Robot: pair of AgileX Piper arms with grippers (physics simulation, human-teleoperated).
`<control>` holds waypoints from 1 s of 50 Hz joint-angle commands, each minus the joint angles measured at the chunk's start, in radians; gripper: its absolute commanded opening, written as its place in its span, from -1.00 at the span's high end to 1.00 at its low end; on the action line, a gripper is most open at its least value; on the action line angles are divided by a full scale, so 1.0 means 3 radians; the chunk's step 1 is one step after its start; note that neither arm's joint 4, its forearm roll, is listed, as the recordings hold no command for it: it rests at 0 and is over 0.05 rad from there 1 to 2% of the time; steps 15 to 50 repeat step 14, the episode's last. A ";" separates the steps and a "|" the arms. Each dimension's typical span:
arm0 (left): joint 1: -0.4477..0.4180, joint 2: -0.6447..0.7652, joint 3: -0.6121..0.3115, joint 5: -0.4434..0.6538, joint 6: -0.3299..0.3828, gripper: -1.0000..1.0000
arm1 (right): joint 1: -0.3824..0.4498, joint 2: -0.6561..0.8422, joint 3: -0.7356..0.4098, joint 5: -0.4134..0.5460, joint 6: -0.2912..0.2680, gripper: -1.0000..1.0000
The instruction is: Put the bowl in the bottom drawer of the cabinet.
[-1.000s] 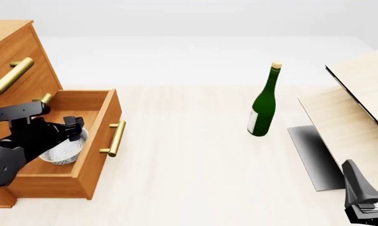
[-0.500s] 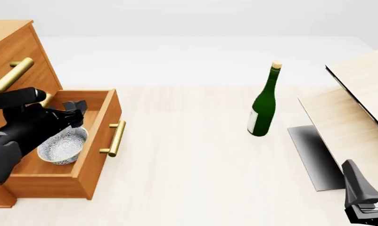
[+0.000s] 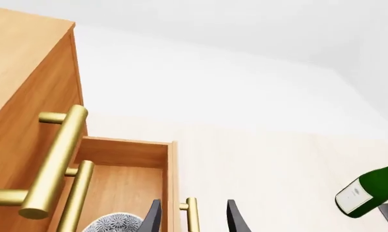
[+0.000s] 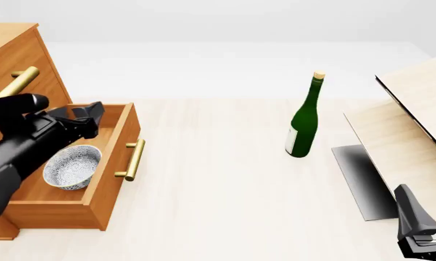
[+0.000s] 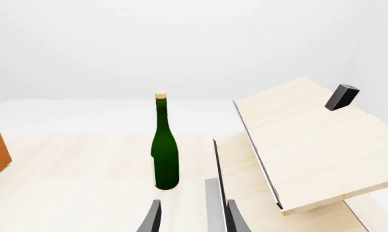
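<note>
The bowl (image 4: 72,166) sits upright inside the pulled-out bottom drawer (image 4: 113,163) of the cabinet (image 4: 11,60), mouth facing up; being round, it has no long axis along the drawer. It rests there so the drawer can likely be pushed shut next. The left claw (image 4: 87,115) hovers above the drawer's back part, released and holding nothing, clear of the bowl. The right claw (image 5: 191,217) waits low over the worktop (image 4: 225,190), fingers parted and empty, facing the bottle (image 5: 164,150).
</note>
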 commanded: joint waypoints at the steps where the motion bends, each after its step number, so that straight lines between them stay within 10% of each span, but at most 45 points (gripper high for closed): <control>1: -0.0080 -0.0114 0.0108 -0.0194 0.0058 -1.00 | 0.0000 0.0000 0.0000 0.0000 0.0000 -1.00; 50: -0.0351 -0.0454 0.0076 -0.0228 0.0243 -1.00 | 0.0000 0.0000 0.0000 0.0000 0.0000 -1.00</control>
